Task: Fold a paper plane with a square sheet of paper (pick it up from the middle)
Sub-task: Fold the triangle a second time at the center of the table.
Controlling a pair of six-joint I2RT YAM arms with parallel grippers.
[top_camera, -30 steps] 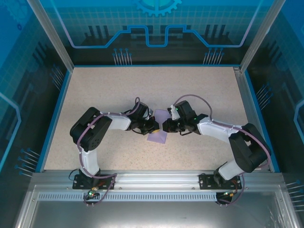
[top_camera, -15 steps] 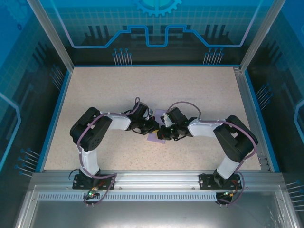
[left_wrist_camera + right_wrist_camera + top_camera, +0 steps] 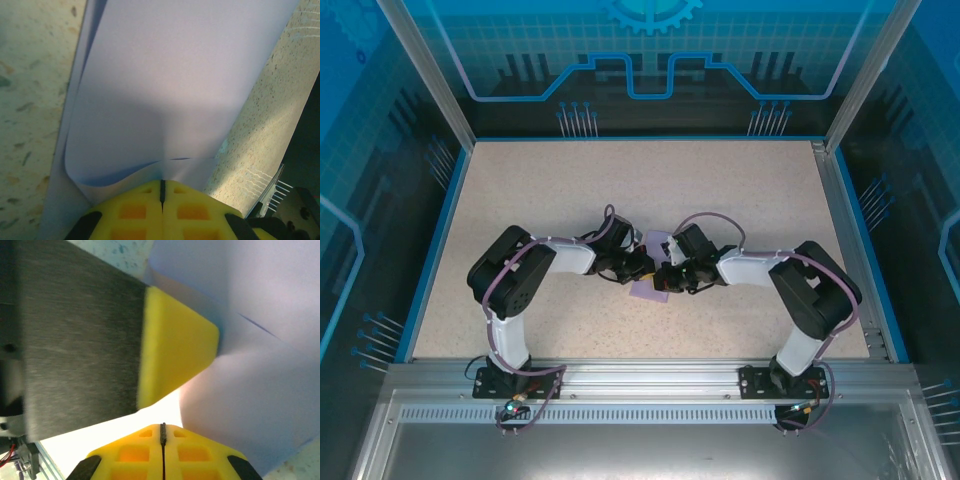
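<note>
The square sheet of paper (image 3: 650, 291), pale purple, lies at the table's centre between both grippers. In the left wrist view the paper (image 3: 175, 75) is folded over in two layers, its near edge curling up to my left gripper (image 3: 162, 181), which is shut on that edge. From above, the left gripper (image 3: 644, 268) sits at the sheet's left side. My right gripper (image 3: 666, 279) is shut, tip beside the sheet. In the right wrist view the right gripper (image 3: 162, 425) holds nothing; the paper (image 3: 260, 390) bulges just right of it, pinched above by the left arm's yellow finger (image 3: 175, 345).
The speckled beige table (image 3: 550, 190) is ringed by a blue rim and glass walls (image 3: 430, 110). The arm bases stand on the metal rail (image 3: 640, 385) at the near edge. Both forearms crowd the centre.
The right arm has swung left and folded its elbow, bringing its shut gripper over the paper's right side. The left arm has stayed put, still gripping the sheet.
</note>
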